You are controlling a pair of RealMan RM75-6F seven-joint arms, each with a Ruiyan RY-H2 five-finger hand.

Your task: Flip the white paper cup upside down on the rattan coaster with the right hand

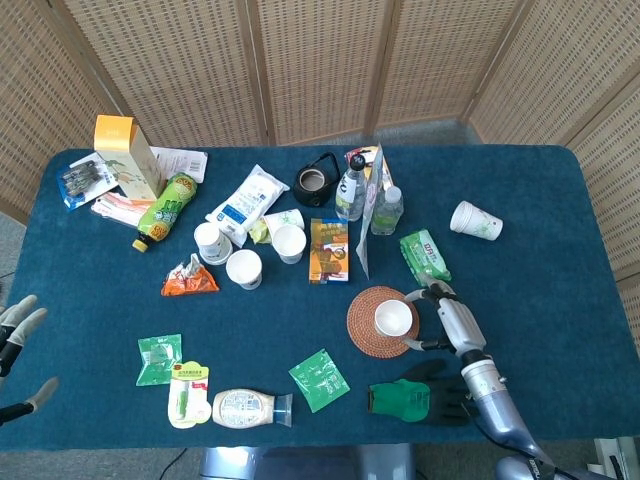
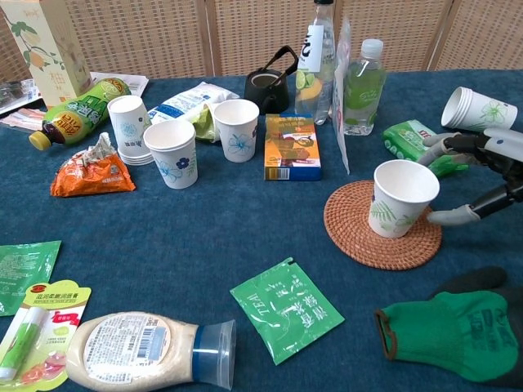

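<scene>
Blue cloth covers the desk [image 1: 560, 220]. Just right of the white paper cup [image 2: 400, 197], the right hand [image 1: 447, 318] is seen spread and holding nothing, not touching it. That cup stands upright on the rattan coaster [image 2: 353, 231]. The left hand [image 1: 18, 350] is held spread at the desk's near-left edge.

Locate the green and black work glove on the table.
The green and black work glove lies near the table's front edge on the robot's right in the head view, just below the round rattan coaster and beside the right hand.
</scene>
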